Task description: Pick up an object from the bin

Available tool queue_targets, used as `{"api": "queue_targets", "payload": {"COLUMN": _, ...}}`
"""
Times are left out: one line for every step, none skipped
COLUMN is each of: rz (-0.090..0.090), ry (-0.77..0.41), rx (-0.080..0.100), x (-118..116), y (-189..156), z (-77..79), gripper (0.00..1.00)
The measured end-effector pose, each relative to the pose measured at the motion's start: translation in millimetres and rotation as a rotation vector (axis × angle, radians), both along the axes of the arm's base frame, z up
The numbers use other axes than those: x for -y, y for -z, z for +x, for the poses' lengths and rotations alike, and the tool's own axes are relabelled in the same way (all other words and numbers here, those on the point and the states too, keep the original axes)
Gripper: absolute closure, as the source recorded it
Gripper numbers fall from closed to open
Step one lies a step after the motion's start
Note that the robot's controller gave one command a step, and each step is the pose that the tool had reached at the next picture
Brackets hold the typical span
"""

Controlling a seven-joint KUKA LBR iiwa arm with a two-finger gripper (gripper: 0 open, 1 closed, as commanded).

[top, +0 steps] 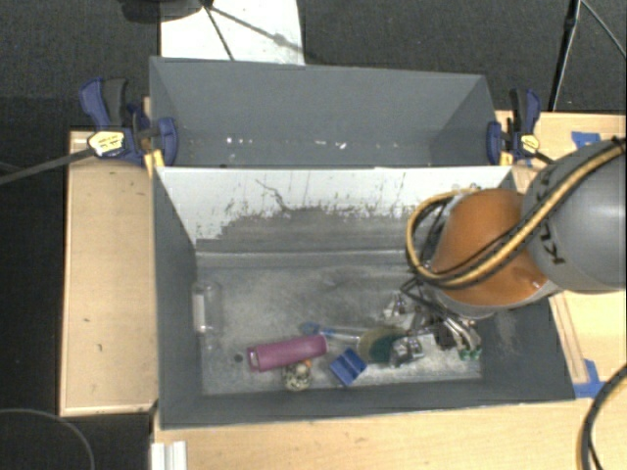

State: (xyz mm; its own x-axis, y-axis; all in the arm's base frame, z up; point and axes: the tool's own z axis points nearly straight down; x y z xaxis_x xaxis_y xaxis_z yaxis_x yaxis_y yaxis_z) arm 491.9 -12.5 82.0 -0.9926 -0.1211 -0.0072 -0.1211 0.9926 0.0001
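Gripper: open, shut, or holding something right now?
Gripper: cannot be told. It is down at the front right of the bin, by a dark round thing and a blue piece.

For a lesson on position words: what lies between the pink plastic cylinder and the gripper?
A small blue block and a round olive disc, seen in the camera view.

The grey metal bin (294,292) has a scratched, dusty floor. The things lie near the front of the floor, in the lower middle of the frame. A pink tube (287,352) lies on its side. Just under its right end sits a small yellowish lump (297,379). To the right is a little blue block (346,367), and beside that a round dark disc (373,344). A clear tube (201,309) lies alone at the left.
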Motion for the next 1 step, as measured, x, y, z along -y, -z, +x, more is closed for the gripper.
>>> {"api": "queue_targets", "payload": {"rz": -0.002, "ry": -0.010, "rx": 0.004, "x": 4.2, "y": -153.4, "z": 1.8, "gripper": 1.00}}
